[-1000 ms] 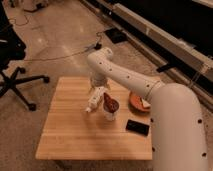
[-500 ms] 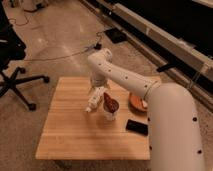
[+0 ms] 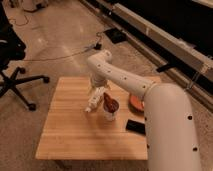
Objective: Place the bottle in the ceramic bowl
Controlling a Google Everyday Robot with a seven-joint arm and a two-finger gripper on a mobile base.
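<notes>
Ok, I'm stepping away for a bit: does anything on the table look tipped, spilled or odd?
Only the bottle: it appears to lean rather than stand upright, close beside the white cup, with the gripper right above it. No spill shows; phone and ceramic bowl look normal.

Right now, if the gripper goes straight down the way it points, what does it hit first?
Probably the white bottle right under the gripper, left of the white cup. Depth is unclear, so it could instead be the wooden table.
</notes>
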